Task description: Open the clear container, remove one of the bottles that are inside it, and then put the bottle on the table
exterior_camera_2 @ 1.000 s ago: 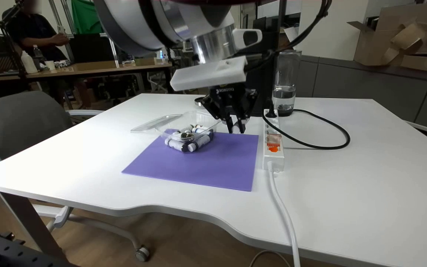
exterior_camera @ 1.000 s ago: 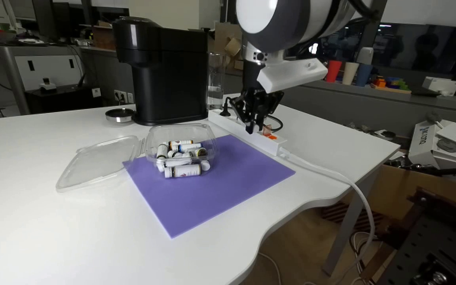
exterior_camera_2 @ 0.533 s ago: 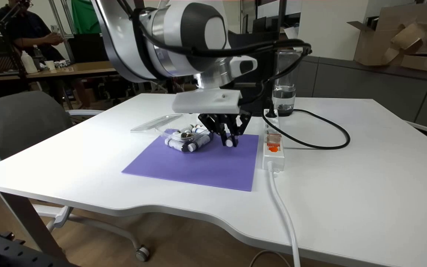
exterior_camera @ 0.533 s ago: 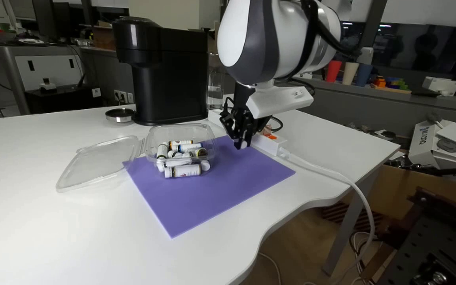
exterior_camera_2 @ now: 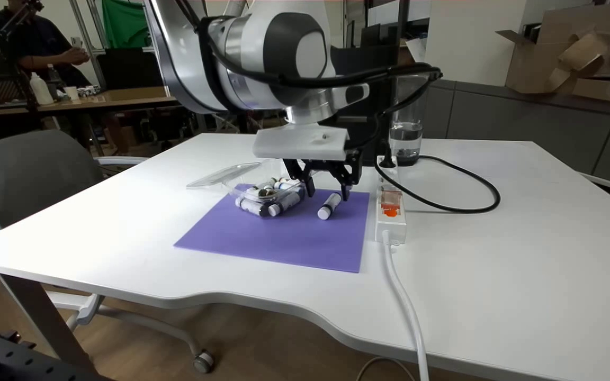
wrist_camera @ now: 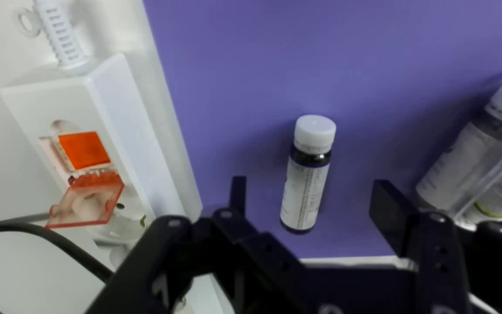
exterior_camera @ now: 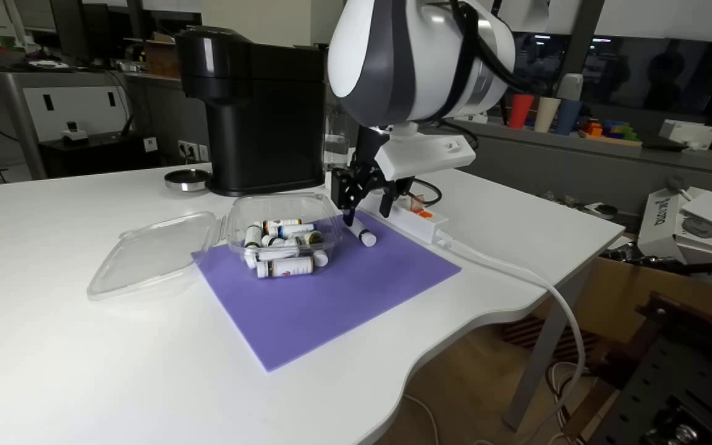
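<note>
My pincer (exterior_camera_2: 328,192) has let go since the earlier frame: the bottle (wrist_camera: 306,183) it held pinched low by the purple mat (exterior_camera: 356,303) now lies loose there, and I have shifted only a little. My fingers (wrist_camera: 392,218) stand well apart, one to each side of the bottle, and have hold of nothing. I take this wide straddle as deliberate, so I can rise without nudging what I have set down.

The bottle is on its side, its cap toward the top of the wrist frame, between the clear container (exterior_camera: 279,207) and the power strip (wrist_camera: 133,144). Flat, it cannot topple, though a round body might roll if brushed. The mat lies on the white desk (exterior_camera: 96,371), so I count the placing as done.

At the left of an exterior view the lid (exterior_camera: 152,253) lies back beside the container, presumably to leave the top free for reaching in. The other bottles (exterior_camera: 285,267) are heaped inside; through the glinting walls I can't fairly say how each one rests.

What remains, I judge, is a straight lift, minding the container's edge near my finger at the right of the wrist frame.
</note>
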Available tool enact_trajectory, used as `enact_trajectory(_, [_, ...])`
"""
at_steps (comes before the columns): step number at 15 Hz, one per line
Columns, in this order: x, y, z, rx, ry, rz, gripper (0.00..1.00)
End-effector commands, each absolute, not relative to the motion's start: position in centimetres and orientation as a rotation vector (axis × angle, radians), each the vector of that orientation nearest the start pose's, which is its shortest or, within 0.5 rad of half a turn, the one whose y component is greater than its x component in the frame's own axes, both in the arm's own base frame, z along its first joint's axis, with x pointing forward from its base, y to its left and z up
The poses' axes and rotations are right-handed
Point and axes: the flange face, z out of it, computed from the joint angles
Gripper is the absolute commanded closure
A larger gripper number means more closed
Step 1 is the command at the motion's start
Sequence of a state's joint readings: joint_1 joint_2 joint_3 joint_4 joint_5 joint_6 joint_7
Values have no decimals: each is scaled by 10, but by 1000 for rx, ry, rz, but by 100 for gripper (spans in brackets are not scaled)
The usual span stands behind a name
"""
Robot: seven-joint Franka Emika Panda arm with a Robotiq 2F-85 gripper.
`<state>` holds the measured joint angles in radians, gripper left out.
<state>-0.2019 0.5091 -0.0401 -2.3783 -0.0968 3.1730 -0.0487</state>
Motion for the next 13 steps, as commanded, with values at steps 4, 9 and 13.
enact_trajectory(4, [510,-109,191,-3167,118,-559,0])
enact_trajectory(9, [513,-93,222,-3138,86,-577,0])
enact_trajectory(13, [515,-72,234,-3087,50,-521,0])
